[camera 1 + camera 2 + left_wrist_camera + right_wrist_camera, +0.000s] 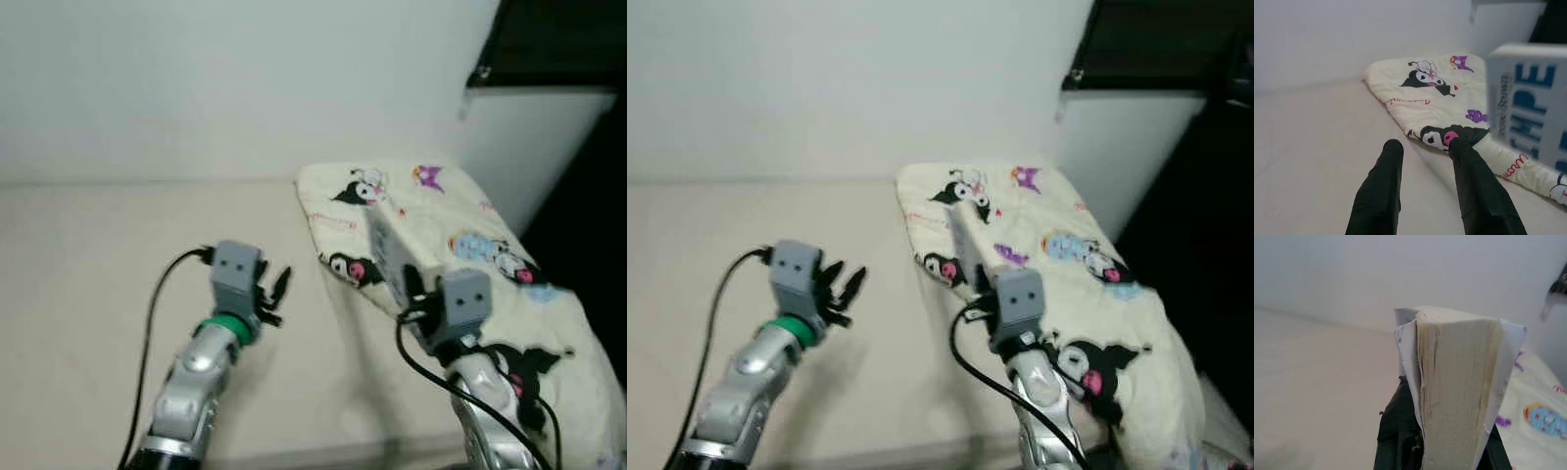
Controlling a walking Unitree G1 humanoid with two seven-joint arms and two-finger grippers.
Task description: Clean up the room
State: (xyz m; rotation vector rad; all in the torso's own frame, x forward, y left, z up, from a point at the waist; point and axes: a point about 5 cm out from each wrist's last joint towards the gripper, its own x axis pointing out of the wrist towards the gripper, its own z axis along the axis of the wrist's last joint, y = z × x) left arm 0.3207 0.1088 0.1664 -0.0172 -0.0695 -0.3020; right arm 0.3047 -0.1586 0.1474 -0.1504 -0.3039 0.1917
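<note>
**Right gripper holding book above the blanket, left gripper free**

Right gripper point(1442, 450): fingers clamped on a thick book point(1457, 382), one finger on each cover, page edges facing the wrist camera. From the head views the book point(392, 255) sticks out forward from the gripper, raised above the near edge of the folded blanket point(460, 245). Cover is pale with blue lettering, seen from the left wrist point(1530, 93).

Left gripper point(1425, 183): fingers spread apart, nothing between them, hovering over the bare beige bed surface point(88, 294), left of the blanket and pointing toward its near corner.

Blanket is cream with cartoon prints, lying on the right part of the bed against the white wall point(245, 88). Dark shelf point(549, 44) up at the right, above the blanket.
</note>
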